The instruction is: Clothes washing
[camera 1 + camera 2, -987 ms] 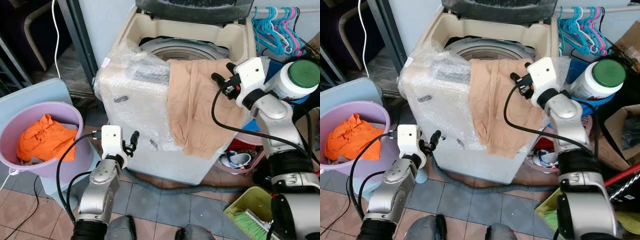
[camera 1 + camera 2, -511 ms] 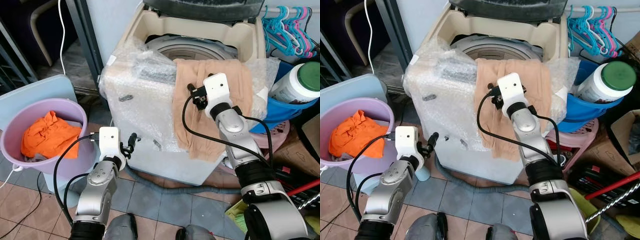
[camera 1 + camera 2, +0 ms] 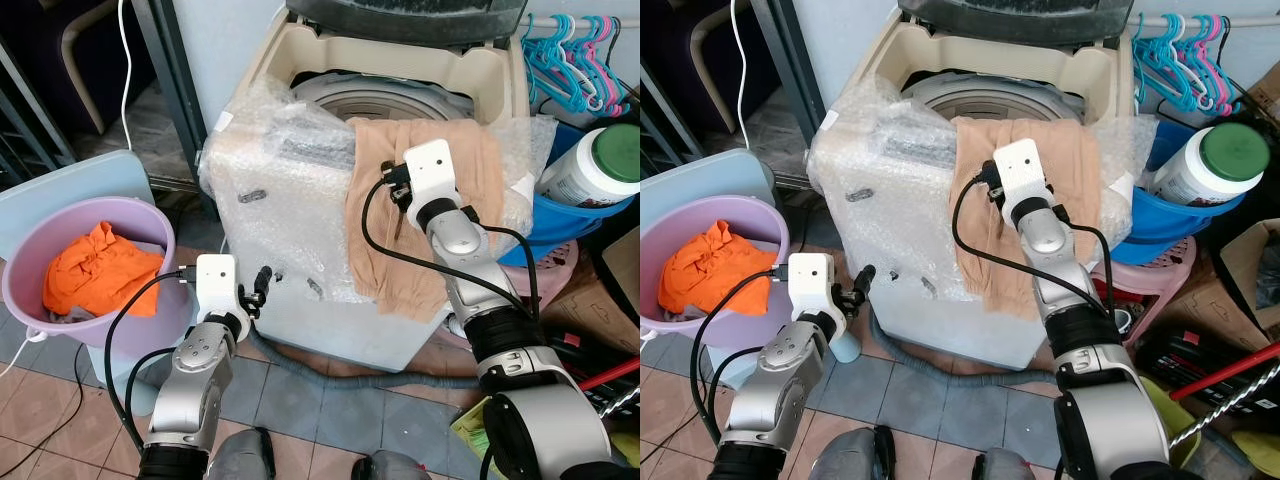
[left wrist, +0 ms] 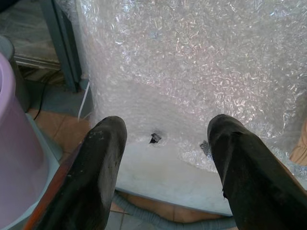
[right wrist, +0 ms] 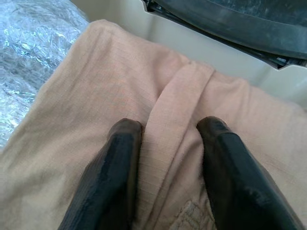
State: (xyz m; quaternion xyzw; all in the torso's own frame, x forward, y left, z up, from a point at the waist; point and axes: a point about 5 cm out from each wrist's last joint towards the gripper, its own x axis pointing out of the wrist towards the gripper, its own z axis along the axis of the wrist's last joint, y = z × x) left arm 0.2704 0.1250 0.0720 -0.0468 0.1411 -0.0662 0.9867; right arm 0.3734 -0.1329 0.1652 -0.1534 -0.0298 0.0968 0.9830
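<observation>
A beige garment (image 3: 462,165) hangs over the front rim of the top-loading washing machine (image 3: 290,190), whose front is wrapped in bubble wrap. My right gripper (image 3: 392,186) rests on the garment near the rim. Its fingers (image 5: 123,143) are open and press on the cloth with a raised fold (image 5: 168,120) between them. The drum opening (image 3: 370,100) lies just behind. My left gripper (image 3: 258,285) is low before the machine's front, open and holding nothing (image 4: 165,134). An orange garment (image 3: 95,275) lies in the purple basin (image 3: 150,226) at the left.
The basin stands on a pale blue stool (image 3: 70,180). Right of the machine are a white jar with a green lid (image 3: 600,165), a blue bucket (image 3: 560,235) and plastic hangers (image 3: 575,60). A grey hose (image 3: 330,365) runs along the tiled floor.
My right gripper has swung left from the garment's right edge onto its middle and settled on the cloth. The left arm has hardly moved. The camera shifted a little.
</observation>
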